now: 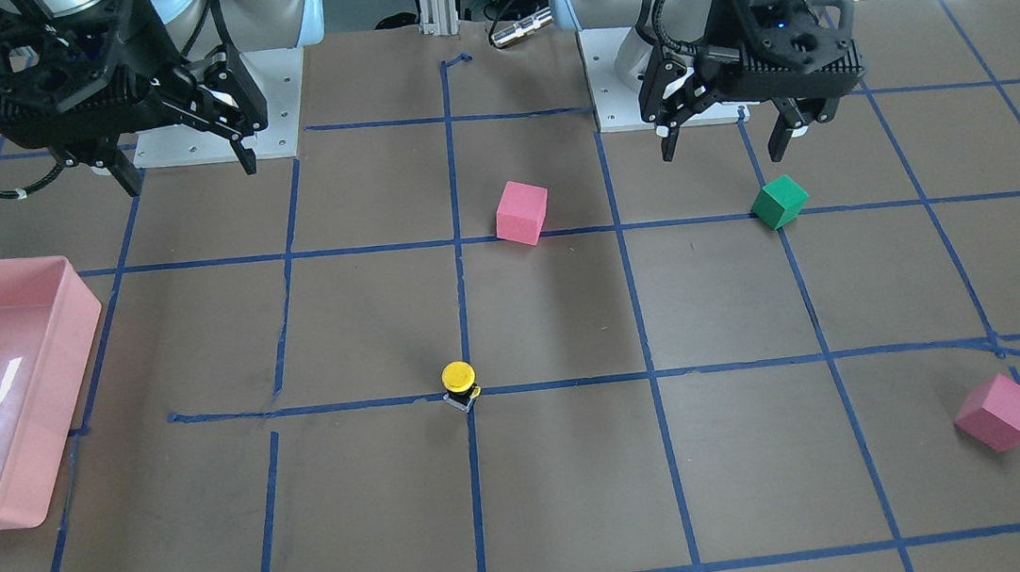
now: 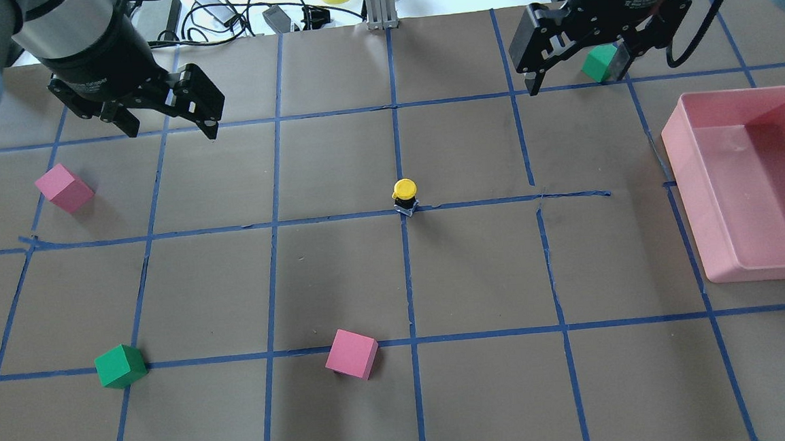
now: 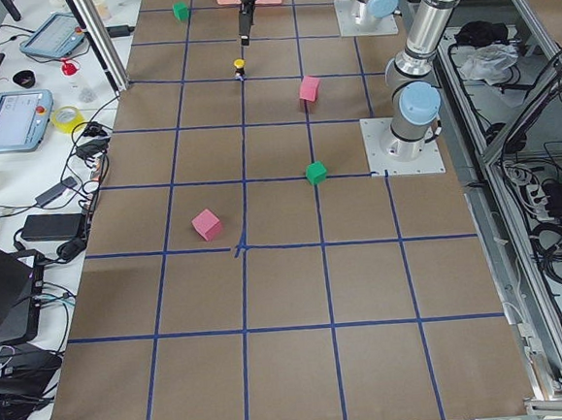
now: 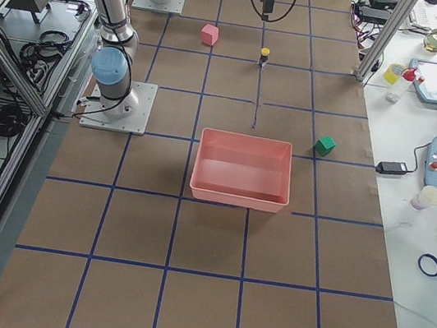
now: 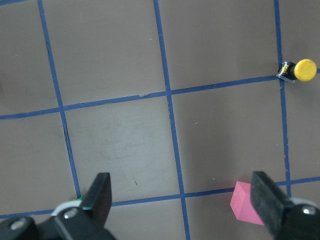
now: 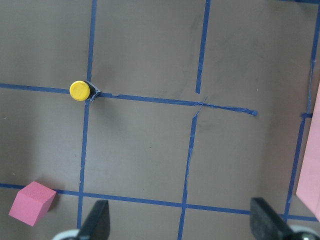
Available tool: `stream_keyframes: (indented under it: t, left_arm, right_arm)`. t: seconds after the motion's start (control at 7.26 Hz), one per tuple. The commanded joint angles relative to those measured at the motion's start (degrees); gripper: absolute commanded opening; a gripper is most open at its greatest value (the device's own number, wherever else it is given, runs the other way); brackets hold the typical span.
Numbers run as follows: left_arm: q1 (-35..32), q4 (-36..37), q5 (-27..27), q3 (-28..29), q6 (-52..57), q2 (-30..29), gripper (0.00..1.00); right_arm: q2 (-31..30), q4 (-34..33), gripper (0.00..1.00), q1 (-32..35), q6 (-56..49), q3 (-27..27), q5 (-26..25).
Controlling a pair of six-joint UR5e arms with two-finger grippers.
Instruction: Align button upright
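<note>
The button (image 2: pixel 404 194) has a yellow cap on a dark body and stands upright with its cap on top, on a blue tape crossing at the table's middle. It also shows in the front view (image 1: pixel 458 381), the left wrist view (image 5: pixel 300 70) and the right wrist view (image 6: pixel 80 91). My left gripper (image 2: pixel 171 128) is open and empty, raised above the table, far from the button; it also shows in the front view (image 1: pixel 723 150). My right gripper (image 2: pixel 575 81) is open and empty, raised, also far from the button; it also shows in the front view (image 1: pixel 188 176).
A pink tray (image 2: pixel 686 182) stands on my right. Pink cubes (image 2: pixel 63 188) (image 2: pixel 351 354) and a green cube (image 2: pixel 120 366) lie on my left and near side. Another green cube (image 2: pixel 599 61) lies on the table beyond the right gripper.
</note>
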Motion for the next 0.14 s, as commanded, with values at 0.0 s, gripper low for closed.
stream_keyframes:
  t: [0.0]
  left_arm:
    - [0.0,0.0,0.0,-0.1,-0.1,0.1,1.00]
  right_arm:
    - [-0.1,0.2,1.00,0.0,0.0,0.1,0.0]
